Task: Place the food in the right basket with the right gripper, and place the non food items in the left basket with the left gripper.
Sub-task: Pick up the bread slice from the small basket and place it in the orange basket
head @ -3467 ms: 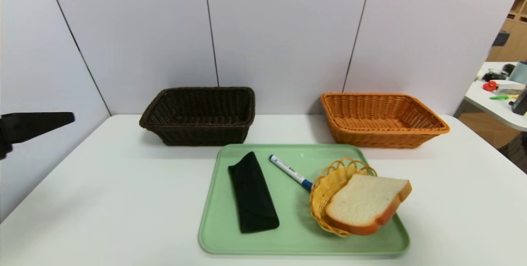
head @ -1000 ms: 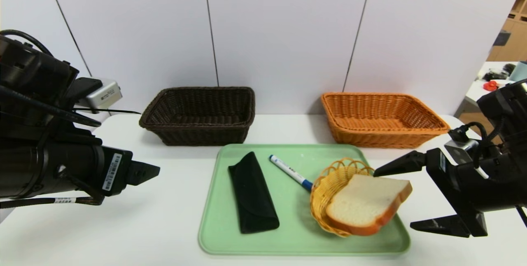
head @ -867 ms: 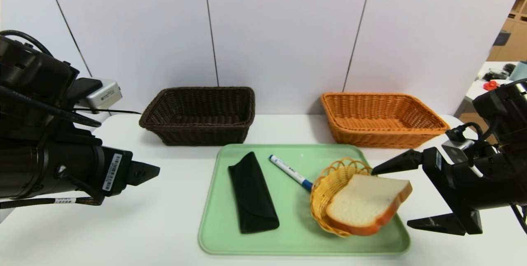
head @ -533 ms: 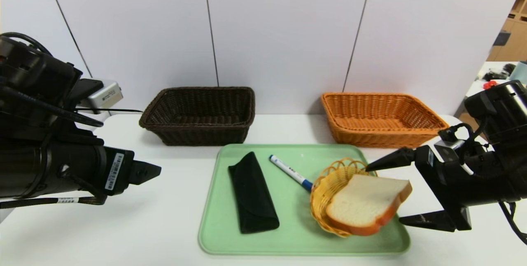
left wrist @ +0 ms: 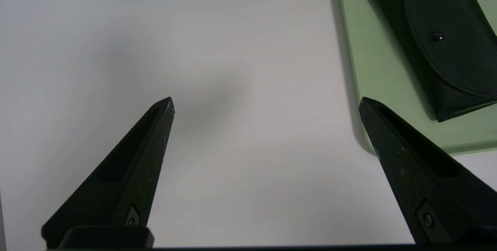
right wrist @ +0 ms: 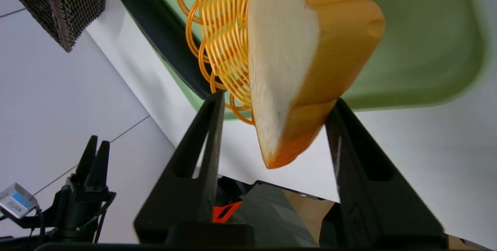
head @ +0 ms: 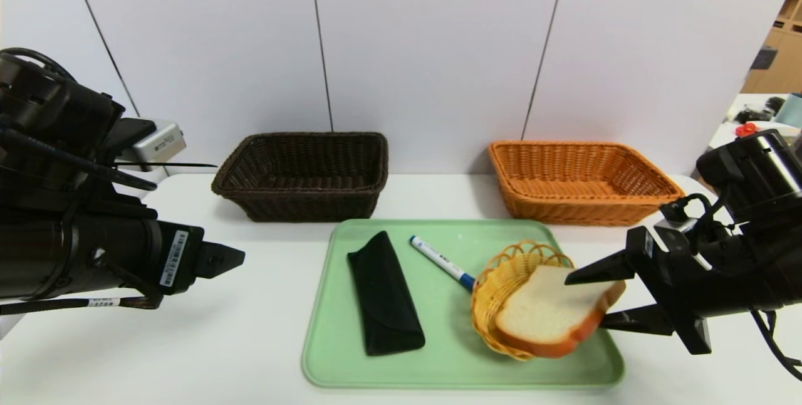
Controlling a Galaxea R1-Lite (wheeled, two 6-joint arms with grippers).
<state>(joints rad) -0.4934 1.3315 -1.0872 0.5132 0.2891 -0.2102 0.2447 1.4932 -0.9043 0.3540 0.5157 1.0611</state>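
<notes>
Nothing is sitting in either basket yet. The right pincer point(head: 598, 298), spread wide, is straddling the bread slice point(head: 545, 317) that is leaning on the small yellow basket point(head: 501, 273). The left pincer point(left wrist: 268, 105) is hanging spread, the black pouch point(left wrist: 438, 37) and pen point(head: 442, 261) lying beyond it.

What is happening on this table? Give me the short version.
The right gripper has its open fingers around the corner of the bread slice, which leans on the small yellow basket on the green tray; they are not closed on it. The left gripper hovers open over the table beside the tray, near the black pouch. The pen lies untouched, and the brown basket and orange basket hold nothing.
</notes>
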